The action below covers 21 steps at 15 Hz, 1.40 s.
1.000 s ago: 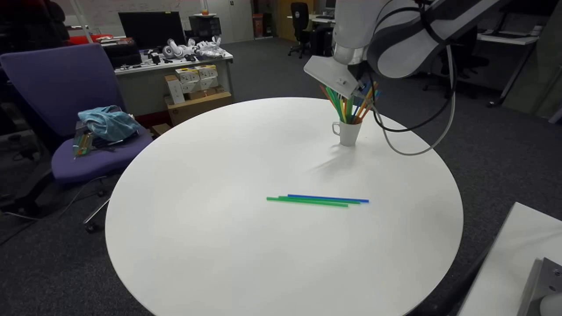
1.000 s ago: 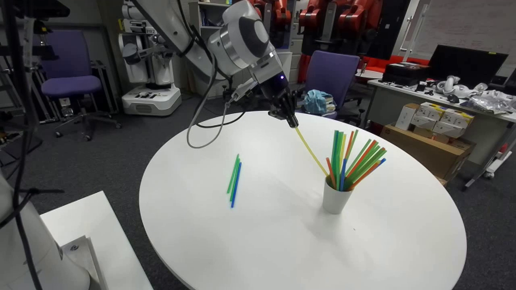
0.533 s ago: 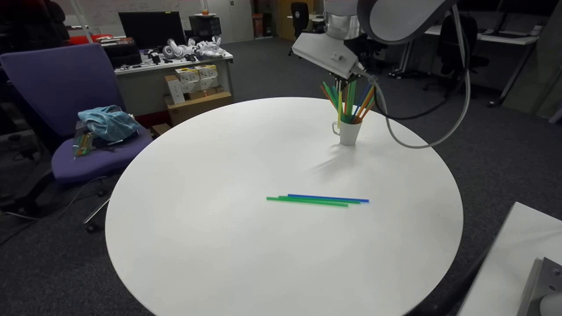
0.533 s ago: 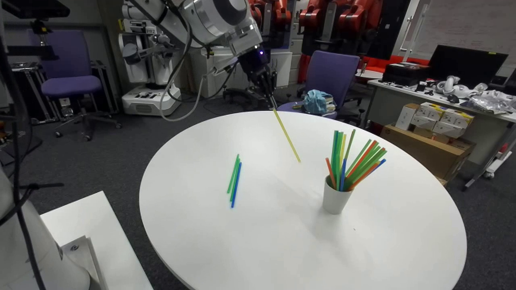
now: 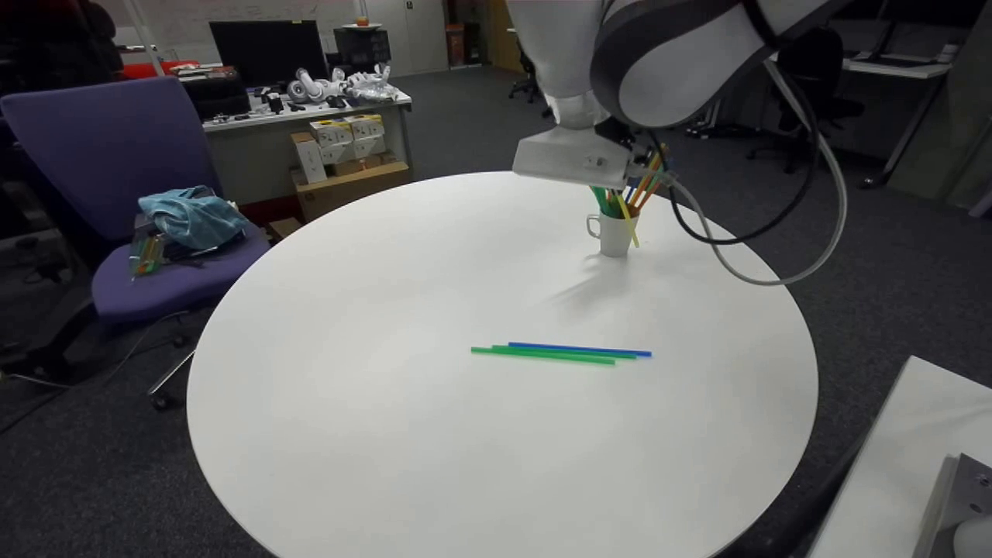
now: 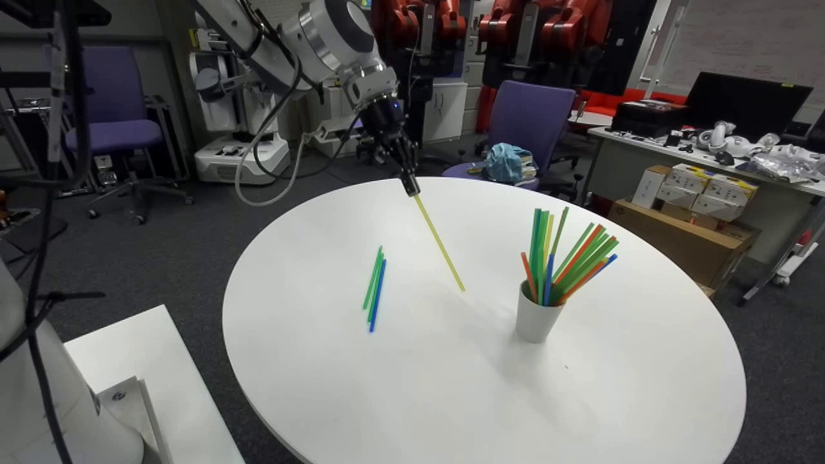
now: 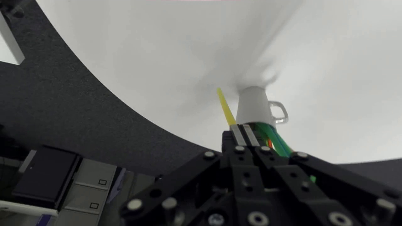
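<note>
With your jaws pinching the yellow straw by its upper end, guide the gripper briskly so the straw's lower end clears the white mug.

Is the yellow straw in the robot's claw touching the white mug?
Apart: an exterior view shows a plain gap, with tabletop visible between the yellow straw and the white mug.

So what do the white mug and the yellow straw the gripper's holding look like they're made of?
White mug: probably ceramic, with a smooth, even surface and looped handle, though plastic is possible.
Yellow straw: likely plastic; smooth, thin, straight and evenly coloured.
</note>
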Each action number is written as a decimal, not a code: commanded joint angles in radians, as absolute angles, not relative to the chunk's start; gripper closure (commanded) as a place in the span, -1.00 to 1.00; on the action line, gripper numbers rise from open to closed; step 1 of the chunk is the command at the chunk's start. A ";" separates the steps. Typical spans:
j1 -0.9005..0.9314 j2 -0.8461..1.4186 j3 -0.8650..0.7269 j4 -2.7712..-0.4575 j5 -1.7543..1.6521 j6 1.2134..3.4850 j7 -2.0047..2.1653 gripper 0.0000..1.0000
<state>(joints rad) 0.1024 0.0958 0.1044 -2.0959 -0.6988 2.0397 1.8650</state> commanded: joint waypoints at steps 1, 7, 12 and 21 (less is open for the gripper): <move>0.118 0.270 0.100 -1.955 -0.613 1.978 1.696 0.99; 0.163 0.510 0.073 -1.711 -0.446 1.790 1.476 0.99; 0.216 0.647 0.038 -1.529 -0.381 1.615 1.429 0.99; 0.240 0.753 0.010 -1.384 -0.350 1.575 1.418 -0.48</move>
